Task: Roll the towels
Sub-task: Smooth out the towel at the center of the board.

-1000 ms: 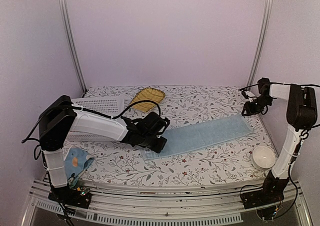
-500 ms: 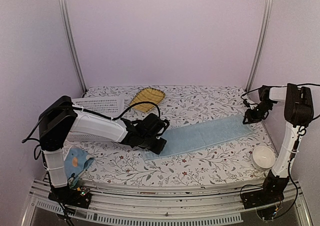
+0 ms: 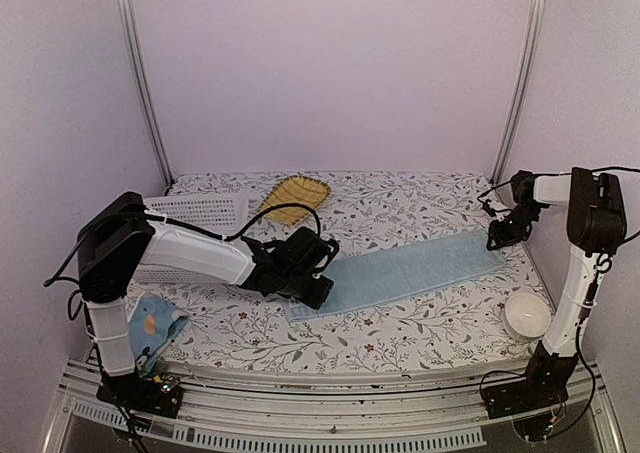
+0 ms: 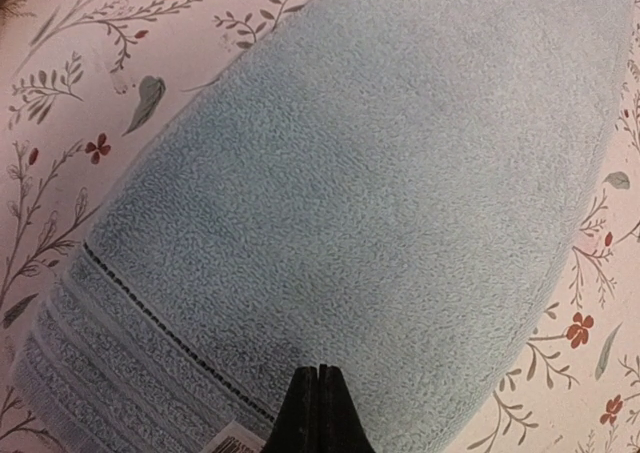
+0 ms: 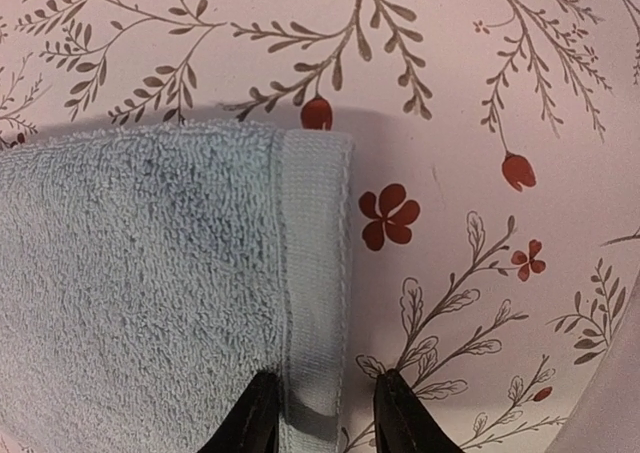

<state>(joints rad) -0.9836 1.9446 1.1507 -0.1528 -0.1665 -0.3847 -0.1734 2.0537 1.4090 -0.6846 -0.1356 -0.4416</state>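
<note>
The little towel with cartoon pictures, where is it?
In the top view, the little printed towel lies bunched at the table's near left corner, by the left arm's base, nearer than the white basket.

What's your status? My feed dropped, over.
Left gripper shut over left end of plain light-blue towel. Right gripper open, straddling its right hem. Towel flat, unrolled. White bowl nearby, not touching.

The large plain light-blue terry towel (image 3: 410,270) lies flat across the floral-print table (image 3: 400,208). Behind it, to the left, sit the yellow ribbed leaf-shaped tray (image 3: 293,197) and the white slotted basket (image 3: 200,213). The small printed blue towel (image 3: 152,328) lies front-left, the white round bowl (image 3: 526,316) front-right.
</note>
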